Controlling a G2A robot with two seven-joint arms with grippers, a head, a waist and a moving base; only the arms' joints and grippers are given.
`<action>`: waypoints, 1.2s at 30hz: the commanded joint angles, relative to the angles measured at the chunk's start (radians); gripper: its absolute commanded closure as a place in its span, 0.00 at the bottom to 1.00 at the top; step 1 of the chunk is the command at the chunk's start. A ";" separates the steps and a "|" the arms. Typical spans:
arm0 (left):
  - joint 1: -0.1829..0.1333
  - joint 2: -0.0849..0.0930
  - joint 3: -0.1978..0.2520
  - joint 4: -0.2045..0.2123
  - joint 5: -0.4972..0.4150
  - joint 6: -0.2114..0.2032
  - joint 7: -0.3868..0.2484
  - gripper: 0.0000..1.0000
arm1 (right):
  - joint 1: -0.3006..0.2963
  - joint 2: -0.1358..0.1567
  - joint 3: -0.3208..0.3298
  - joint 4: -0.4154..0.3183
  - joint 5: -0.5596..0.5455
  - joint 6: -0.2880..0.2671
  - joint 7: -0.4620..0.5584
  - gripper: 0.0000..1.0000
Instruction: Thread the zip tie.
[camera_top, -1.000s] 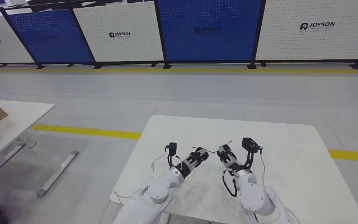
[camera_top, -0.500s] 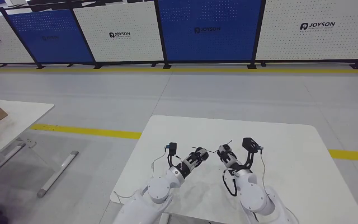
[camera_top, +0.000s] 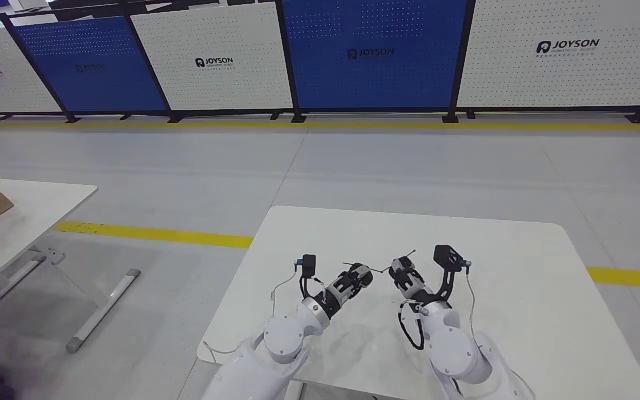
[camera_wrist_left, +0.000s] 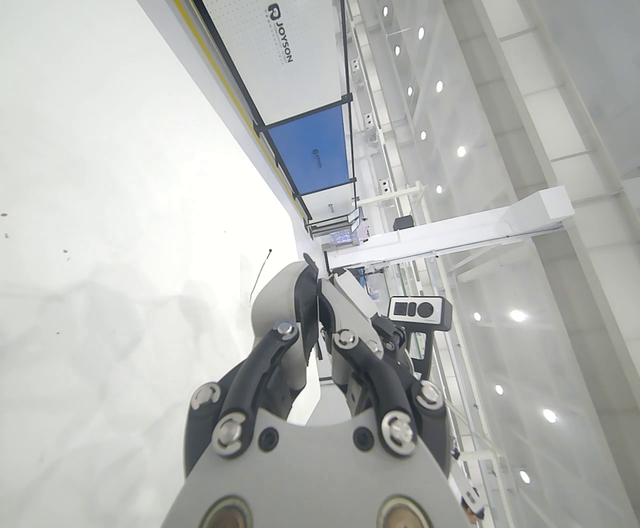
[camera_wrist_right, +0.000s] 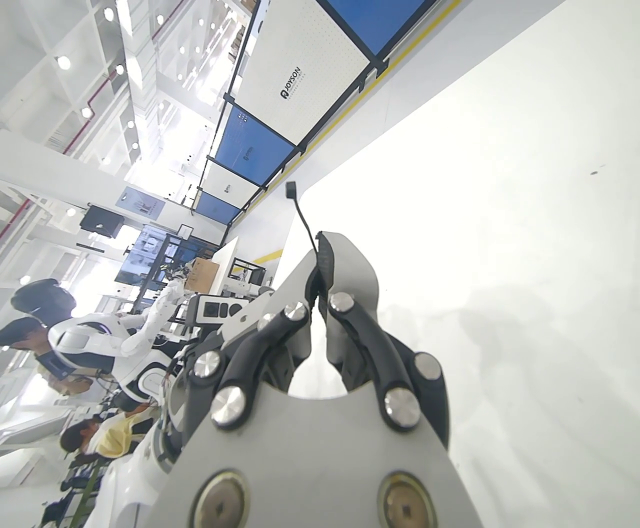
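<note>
**Top view, lower centre.** The left gripper (camera_top: 360, 276) and right gripper (camera_top: 401, 269) stand tip to tip, just beside each other above the table (camera_top: 500, 240). The right gripper's jaws are pressed together on the zip tie (camera_wrist_right: 305, 220). Its long axis runs out beyond them toward the upper left of the right wrist frame and ends in the head (camera_wrist_right: 291, 189). The left gripper is likewise closed, on a thin dark strip judged to be the tie's tail. The coming move turns on aligning that tail, which lies left of the head in the top view, with the head's slot.
</note>
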 joint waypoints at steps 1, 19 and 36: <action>0.000 0.000 0.000 0.000 0.000 0.000 0.000 1.00 | -0.002 0.000 0.002 -0.002 -0.001 0.000 0.000 1.00; 0.000 0.000 0.000 0.000 0.000 0.000 0.000 1.00 | -0.004 -0.007 0.002 0.000 -0.013 0.004 -0.001 1.00; 0.000 0.000 0.000 0.000 0.000 0.000 0.000 1.00 | -0.035 -0.006 0.015 -0.038 -0.041 0.002 -0.002 1.00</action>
